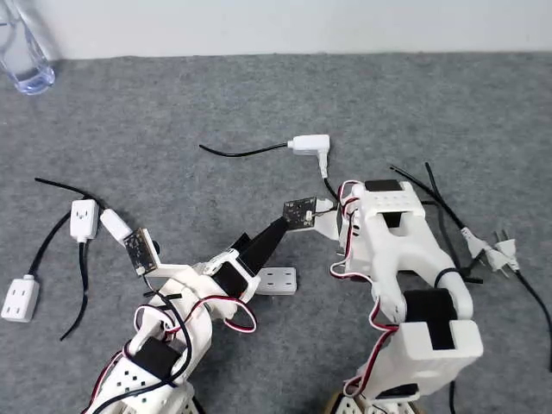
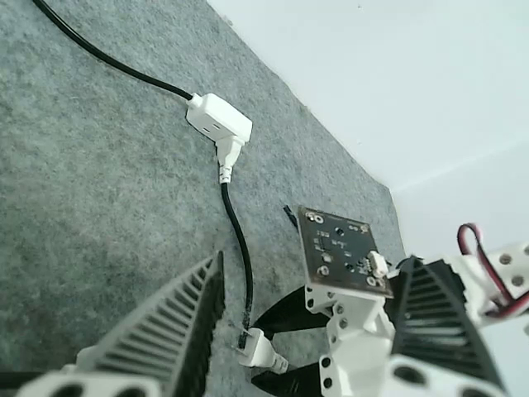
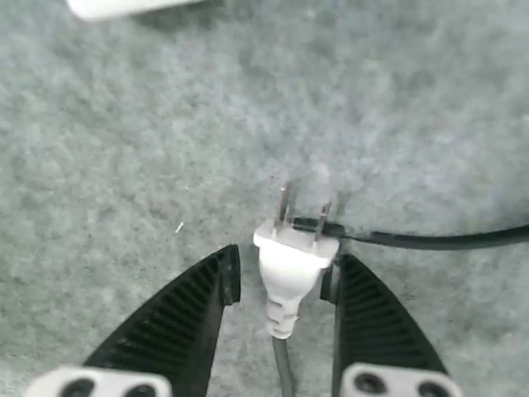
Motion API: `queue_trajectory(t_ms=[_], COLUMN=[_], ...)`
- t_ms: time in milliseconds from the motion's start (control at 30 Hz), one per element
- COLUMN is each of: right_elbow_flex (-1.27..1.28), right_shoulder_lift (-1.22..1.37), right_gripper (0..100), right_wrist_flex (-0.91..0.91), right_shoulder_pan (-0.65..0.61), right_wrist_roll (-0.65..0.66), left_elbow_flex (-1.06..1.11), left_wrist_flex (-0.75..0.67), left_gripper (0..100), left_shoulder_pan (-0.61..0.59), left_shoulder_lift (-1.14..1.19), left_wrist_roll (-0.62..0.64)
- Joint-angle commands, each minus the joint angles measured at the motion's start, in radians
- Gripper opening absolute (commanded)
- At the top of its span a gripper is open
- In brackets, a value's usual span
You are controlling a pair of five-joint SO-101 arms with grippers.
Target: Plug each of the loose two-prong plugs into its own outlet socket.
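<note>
Right wrist view first: shows a white two-prong plug (image 3: 291,260) lying flat on the grey carpet (image 3: 124,124), prongs pointing away from the wrist, parked right between the fingers of the right gripper (image 3: 285,263). Jaws apart, one on each side, not squeezing it. Small gap on one side, pretty much touching on the other. Black cord (image 3: 446,240) coming in along the carpet and ending right at the prongs.

Left wrist view: left gripper (image 2: 316,266) spread wide, fingers well apart. Beyond it, a white outlet socket (image 2: 216,120) with a plug already pushed in, and the black cord trailing from there toward the right arm's camera board (image 2: 343,252).

High view for the rest: two more loose plugs (image 1: 500,255) lying side by side on the outer side of the right arm, well apart from any socket. Over by the left arm, a second socket (image 1: 84,217) with another white socket (image 1: 113,223) just beside it, plus a further socket (image 1: 19,299) nearer the table edge. Clear bottle (image 1: 26,60) off in the far corner.
</note>
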Motion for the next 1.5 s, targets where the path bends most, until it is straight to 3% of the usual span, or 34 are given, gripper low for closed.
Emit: queue_trajectory(t_ms=[0, 233, 400, 1267, 1467], right_elbow_flex=[-0.054, -0.051, -0.051, -0.069, -0.064], right_shoulder_lift=[-0.005, 0.005, 0.007, -0.013, -0.145], right_gripper=[15.4, 14.0, 0.6, 0.9, 0.9], right_wrist_flex=[0.018, -0.028, -0.064, -0.062, -0.031], right_shoulder_pan=[-0.010, 0.001, 0.030, 0.048, 0.041], right_wrist_roll=[0.003, 0.006, 0.009, 0.044, 0.003], left_elbow_flex=[-0.007, -0.007, -0.007, -0.007, -0.007], left_wrist_flex=[-0.023, -0.021, -0.021, -0.023, -0.023], left_gripper=[32, 32, 32, 32, 32], left_shoulder_pan=[0.006, 0.005, 0.005, 0.005, 0.005], left_shoulder_lift=[-0.008, -0.008, -0.008, -0.008, -0.008], left_wrist_roll=[-0.009, -0.009, -0.009, -0.009, -0.011])
